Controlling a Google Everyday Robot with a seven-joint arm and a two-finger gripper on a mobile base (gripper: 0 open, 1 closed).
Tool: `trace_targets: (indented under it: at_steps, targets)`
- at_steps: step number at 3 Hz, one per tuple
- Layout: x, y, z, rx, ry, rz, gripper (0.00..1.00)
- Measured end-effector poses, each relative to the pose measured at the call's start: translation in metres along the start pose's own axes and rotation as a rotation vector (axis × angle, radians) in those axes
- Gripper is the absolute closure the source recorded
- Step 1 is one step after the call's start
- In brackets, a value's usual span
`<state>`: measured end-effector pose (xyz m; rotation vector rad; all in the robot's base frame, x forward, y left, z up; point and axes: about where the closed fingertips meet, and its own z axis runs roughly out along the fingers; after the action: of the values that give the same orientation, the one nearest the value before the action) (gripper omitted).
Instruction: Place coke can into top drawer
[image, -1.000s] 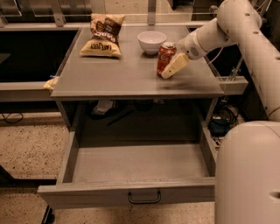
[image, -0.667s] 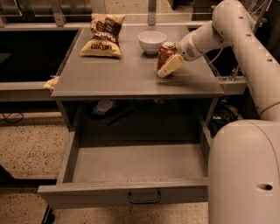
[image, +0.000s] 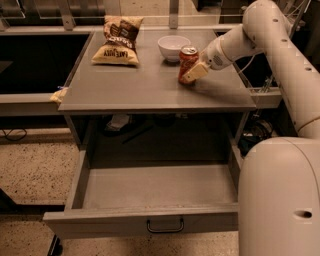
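The coke can (image: 187, 59), red-orange with a silver top, stands upright at the right of the tabletop (image: 140, 85), just in front of the white bowl. My gripper (image: 191, 74) reaches in from the right and is closing around the can's lower half, with one cream finger (image: 195, 73) across its front. I cannot tell whether the can rests on the table or is held just above it. The top drawer (image: 140, 223) is pulled fully out below the table. Its grey inside (image: 157, 185) holds nothing, and the black wire handle (image: 165, 226) sits at the centre of its front.
A white bowl (image: 173, 47) stands right behind the can. A bag of chips (image: 118, 40) lies at the back left of the tabletop. My arm (image: 280, 55) and base (image: 280, 200) fill the right side. Cables and clutter lie under the table.
The can now stands more upright and sits slightly further back between the gripper's fingers. The arm has shifted only a little. The drawer is unchanged.
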<state>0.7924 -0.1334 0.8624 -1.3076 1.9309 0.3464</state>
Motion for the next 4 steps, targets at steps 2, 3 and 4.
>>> trace_targets:
  at_steps: [2,3,4]
  targets:
    - [-0.003,0.014,-0.016,-0.027,0.001,-0.04,1.0]
    - [-0.004,0.032,-0.045,-0.058,-0.029,-0.084,1.0]
    - [-0.003,0.06,-0.078,-0.116,-0.05,-0.129,1.0]
